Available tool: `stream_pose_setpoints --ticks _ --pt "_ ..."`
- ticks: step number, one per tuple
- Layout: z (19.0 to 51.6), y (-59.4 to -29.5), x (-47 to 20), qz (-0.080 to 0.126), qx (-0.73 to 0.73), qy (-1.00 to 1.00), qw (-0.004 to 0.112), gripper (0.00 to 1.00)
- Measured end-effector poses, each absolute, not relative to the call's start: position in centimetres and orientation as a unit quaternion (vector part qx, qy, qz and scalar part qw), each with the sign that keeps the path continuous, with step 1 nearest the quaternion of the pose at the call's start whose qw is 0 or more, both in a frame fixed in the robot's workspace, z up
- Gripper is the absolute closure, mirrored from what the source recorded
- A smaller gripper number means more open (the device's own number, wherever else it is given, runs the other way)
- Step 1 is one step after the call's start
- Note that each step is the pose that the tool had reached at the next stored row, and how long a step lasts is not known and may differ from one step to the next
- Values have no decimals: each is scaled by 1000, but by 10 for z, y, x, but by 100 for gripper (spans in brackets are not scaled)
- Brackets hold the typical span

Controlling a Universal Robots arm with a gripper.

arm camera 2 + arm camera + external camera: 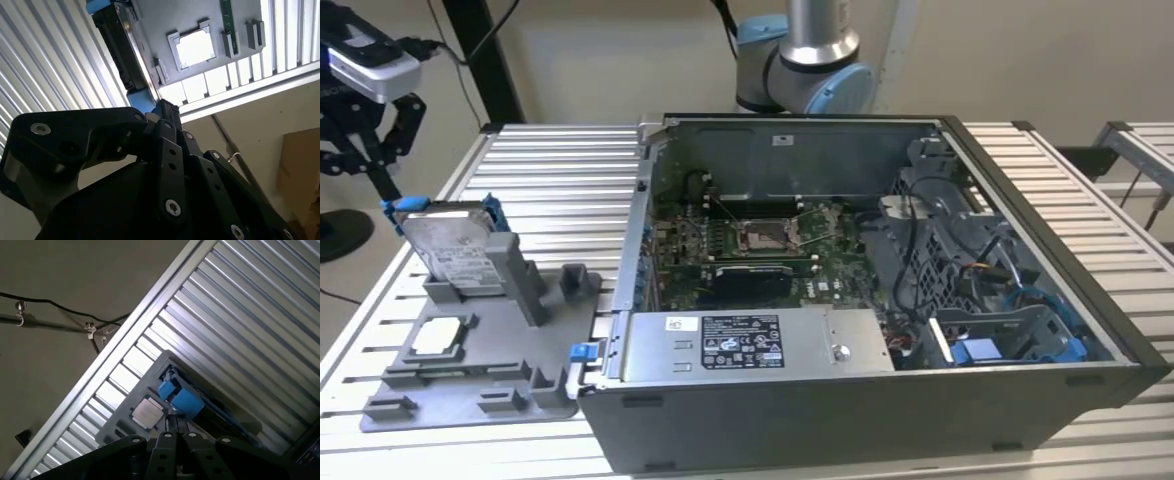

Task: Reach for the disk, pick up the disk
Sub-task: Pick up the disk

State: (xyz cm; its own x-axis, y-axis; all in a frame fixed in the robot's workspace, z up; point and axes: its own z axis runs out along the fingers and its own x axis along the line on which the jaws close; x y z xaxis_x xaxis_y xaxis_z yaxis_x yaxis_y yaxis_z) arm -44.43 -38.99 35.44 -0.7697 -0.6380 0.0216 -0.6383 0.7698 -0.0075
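The disk (pixel 454 250) stands on edge in a grey holder (pixel 467 390) at the exterior view's left, silver-grey with a white label and blue rails. My black gripper (pixel 390 195) comes down from above onto its upper far corner and has its closed fingers beside the blue rail there. In the second wrist view the fingers meet at a point (pixel 162 107) against the blue rail of the disk (pixel 120 45). The first wrist view has my gripper (pixel 174 421) touching the blue end of the disk (pixel 182 401). The disk still sits in its slot.
A small square chip (pixel 440 335) lies in the holder beside the disk, and it appears in both wrist views (pixel 194 47) (pixel 147 412). An open computer case (pixel 854 300) with a grey labelled box (pixel 747 345) stands to the exterior view's right on the slatted table (pixel 547 170).
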Motion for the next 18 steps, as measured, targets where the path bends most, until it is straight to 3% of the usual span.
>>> stream_pose_setpoints --ticks 18 --pt "354 -386 -444 11 461 -887 9 100"
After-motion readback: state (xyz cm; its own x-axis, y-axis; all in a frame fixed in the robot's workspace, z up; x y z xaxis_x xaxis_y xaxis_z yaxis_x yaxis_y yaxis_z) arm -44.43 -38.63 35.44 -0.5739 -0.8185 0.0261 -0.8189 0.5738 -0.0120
